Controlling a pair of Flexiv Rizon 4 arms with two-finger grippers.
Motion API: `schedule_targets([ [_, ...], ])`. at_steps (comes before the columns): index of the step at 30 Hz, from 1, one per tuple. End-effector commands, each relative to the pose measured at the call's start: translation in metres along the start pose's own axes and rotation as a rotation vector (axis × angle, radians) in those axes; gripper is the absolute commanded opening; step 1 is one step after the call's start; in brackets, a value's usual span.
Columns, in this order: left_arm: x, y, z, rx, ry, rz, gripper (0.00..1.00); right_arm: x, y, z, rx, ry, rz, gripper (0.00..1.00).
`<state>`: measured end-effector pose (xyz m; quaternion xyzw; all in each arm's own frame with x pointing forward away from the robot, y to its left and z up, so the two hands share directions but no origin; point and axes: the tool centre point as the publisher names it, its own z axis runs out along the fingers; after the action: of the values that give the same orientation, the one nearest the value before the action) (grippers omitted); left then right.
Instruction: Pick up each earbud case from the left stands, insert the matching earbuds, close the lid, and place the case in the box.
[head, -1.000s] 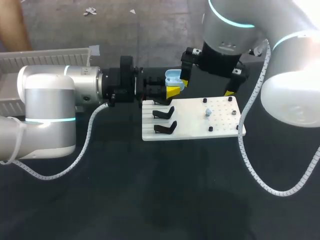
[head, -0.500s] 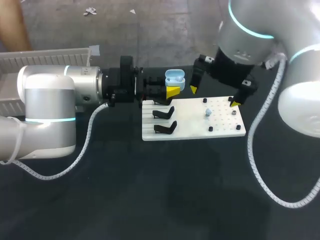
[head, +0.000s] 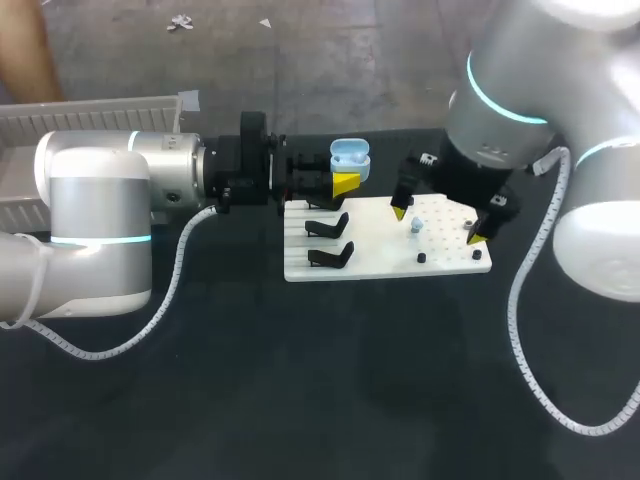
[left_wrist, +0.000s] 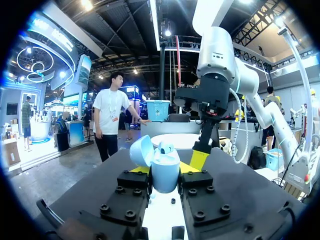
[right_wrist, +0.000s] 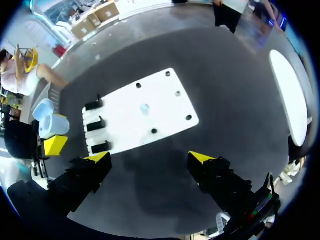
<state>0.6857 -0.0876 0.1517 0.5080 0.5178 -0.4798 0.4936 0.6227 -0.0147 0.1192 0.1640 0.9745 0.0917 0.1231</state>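
Note:
My left gripper (head: 345, 178) is shut on a light blue earbud case (head: 349, 155), held upright above the back left corner of the white board (head: 380, 252). In the left wrist view the case (left_wrist: 165, 172) sits between my fingers with its lid (left_wrist: 141, 151) open and an earbud (left_wrist: 166, 147) showing inside. My right gripper (head: 438, 226) hangs open over the board's right half, empty. A pale earbud (head: 415, 227) stands on the board under it. The right wrist view shows the board (right_wrist: 165, 120), that earbud (right_wrist: 145, 108) and the case (right_wrist: 54, 126) off to one side of my open right gripper (right_wrist: 149, 157).
Three black stands (head: 328, 228) sit along the board's left part, seen too in the right wrist view as stands (right_wrist: 95, 124). Small black pegs (head: 421, 258) dot the right part. A white ribbed container (head: 90, 112) lies at the back left. Dark tabletop surrounds the board.
My right arm has swung from behind the case toward the right and nearer, now over the board's right half, gripper open throughout. The left arm and case have not moved.

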Motion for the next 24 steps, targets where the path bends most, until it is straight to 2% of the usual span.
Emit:
schedule_targets([
  [1,0.001,-0.001,0.000,-0.004,-0.003,0.002,0.00,-0.012,0.005,0.025,0.009,0.028,0.005,1.00],
  [12,0.001,-0.001,0.000,-0.004,-0.003,0.002,0.00,-0.028,0.008,0.065,0.012,0.033,0.057,1.00],
  [14,0.001,-0.001,0.000,-0.004,-0.003,0.002,0.00,-0.031,0.008,0.069,-0.002,0.032,0.080,0.91],
  [17,0.001,-0.001,0.000,-0.004,-0.003,0.002,0.00,-0.035,0.009,0.076,0.005,0.022,0.090,0.85],
  [24,0.001,-0.001,0.000,-0.004,-0.003,0.002,0.00,-0.044,0.006,0.085,0.014,-0.019,0.108,0.84],
])
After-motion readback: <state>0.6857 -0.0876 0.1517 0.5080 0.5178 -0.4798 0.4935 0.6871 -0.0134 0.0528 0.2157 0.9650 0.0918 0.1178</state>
